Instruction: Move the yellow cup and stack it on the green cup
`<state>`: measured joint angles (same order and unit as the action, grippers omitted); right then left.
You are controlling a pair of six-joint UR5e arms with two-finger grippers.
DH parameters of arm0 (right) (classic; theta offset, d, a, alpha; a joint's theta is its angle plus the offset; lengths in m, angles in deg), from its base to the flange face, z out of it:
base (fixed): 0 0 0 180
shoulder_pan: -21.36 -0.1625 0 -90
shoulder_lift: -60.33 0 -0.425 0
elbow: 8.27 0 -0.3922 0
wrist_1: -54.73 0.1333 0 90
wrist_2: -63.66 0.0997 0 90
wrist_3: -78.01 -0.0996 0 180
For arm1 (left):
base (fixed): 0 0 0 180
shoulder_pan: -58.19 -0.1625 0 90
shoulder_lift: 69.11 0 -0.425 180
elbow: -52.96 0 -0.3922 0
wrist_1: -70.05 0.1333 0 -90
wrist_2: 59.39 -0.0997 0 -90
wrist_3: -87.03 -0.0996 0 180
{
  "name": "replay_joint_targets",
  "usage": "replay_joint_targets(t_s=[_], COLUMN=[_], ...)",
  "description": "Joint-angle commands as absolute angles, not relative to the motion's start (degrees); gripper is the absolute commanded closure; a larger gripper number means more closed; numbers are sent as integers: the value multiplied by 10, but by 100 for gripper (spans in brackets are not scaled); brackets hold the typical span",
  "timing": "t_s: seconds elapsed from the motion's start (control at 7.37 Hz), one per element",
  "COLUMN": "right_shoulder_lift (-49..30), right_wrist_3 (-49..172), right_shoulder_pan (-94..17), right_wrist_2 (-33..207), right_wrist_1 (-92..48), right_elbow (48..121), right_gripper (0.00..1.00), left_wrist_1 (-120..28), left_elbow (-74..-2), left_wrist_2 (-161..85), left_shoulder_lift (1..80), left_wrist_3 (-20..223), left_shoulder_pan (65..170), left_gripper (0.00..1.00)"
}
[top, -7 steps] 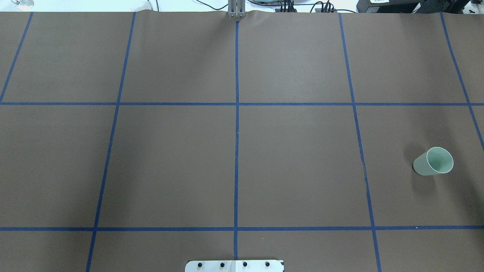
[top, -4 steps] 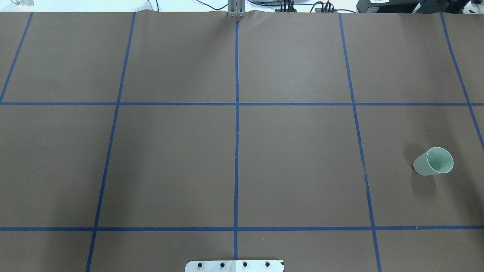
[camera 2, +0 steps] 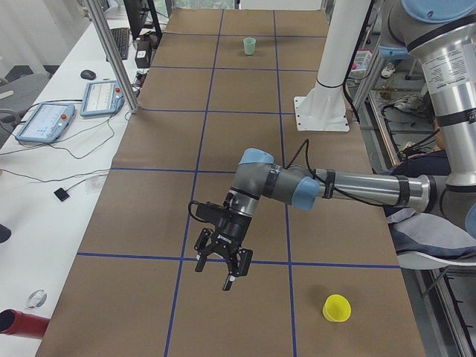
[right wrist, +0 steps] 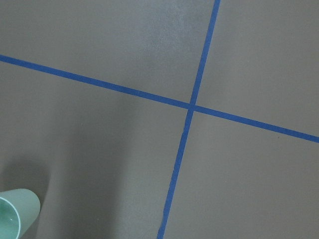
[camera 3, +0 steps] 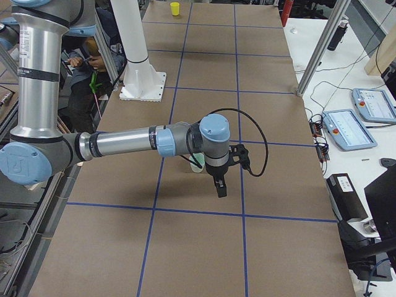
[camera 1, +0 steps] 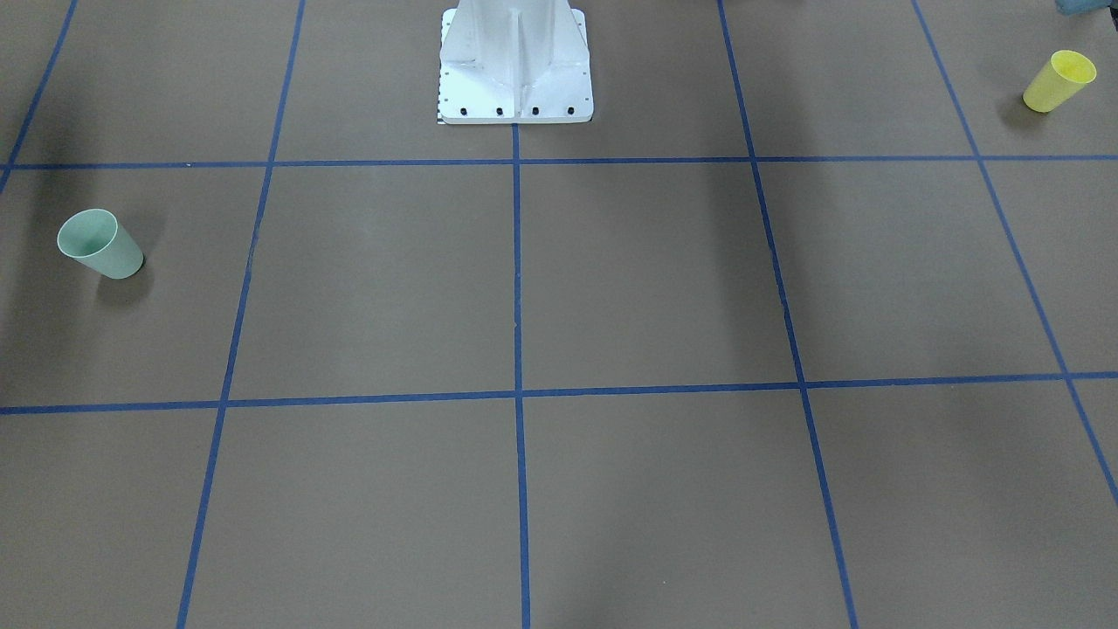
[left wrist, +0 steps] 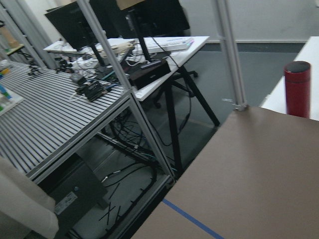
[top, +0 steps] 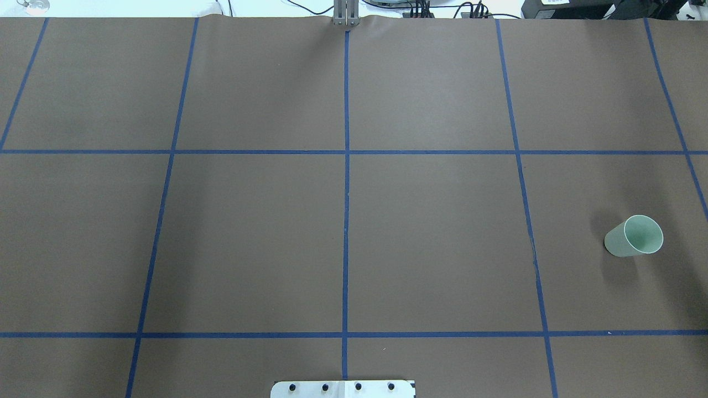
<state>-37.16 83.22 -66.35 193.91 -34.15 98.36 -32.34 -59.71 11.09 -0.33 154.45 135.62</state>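
Observation:
The yellow cup (camera 1: 1059,80) stands upright at the table's end on my left side, also seen in the exterior left view (camera 2: 336,308) and far off in the exterior right view (camera 3: 175,8). The green cup (top: 634,236) stands upright at the right end (camera 1: 100,245) and shows in the corner of the right wrist view (right wrist: 15,214). My left gripper (camera 2: 217,269) hangs above the table, some way from the yellow cup. My right gripper (camera 3: 219,185) hangs high above the table, some way from the green cup (camera 3: 197,166). My left gripper is open; I cannot tell whether the right one is open or shut.
The white robot pedestal (camera 1: 515,61) stands at the middle of the near table edge. A red bottle (left wrist: 297,87) and teach pendants (camera 2: 44,119) lie on the side bench past the far edge. Blue tape lines grid the brown table (top: 249,237).

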Motion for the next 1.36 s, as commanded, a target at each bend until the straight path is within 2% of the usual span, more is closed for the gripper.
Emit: replay_joint_targets(t_s=[0.0, 0.54, 0.95, 1.09, 1.22], right_shoulder_lift=[-378, -400, -407, -408, -408], right_wrist_3=[833, 833, 834, 834, 834], right_shoulder_pan=[-664, -663, -663, -663, -663], right_wrist_2=[1940, 1943, 1943, 1943, 1943], right_wrist_1=[-339, -305, -303, -303, -303], right_elbow=[983, 983, 983, 983, 983], right_gripper=[0, 0, 0, 0, 0], left_wrist_1=[-251, -152, -130, -129, -94], left_elbow=[-595, -558, -500, -499, -460], left_wrist_2=[67, 49, 47, 47, 47], left_shoulder_lift=[-19, -43, -43, -26, -1], left_wrist_3=[1675, 1863, 1965, 1986, 1993], left_shoulder_pan=[1318, 1249, 1234, 1212, 1208], left_gripper=[0, 0, 0, 0, 0])
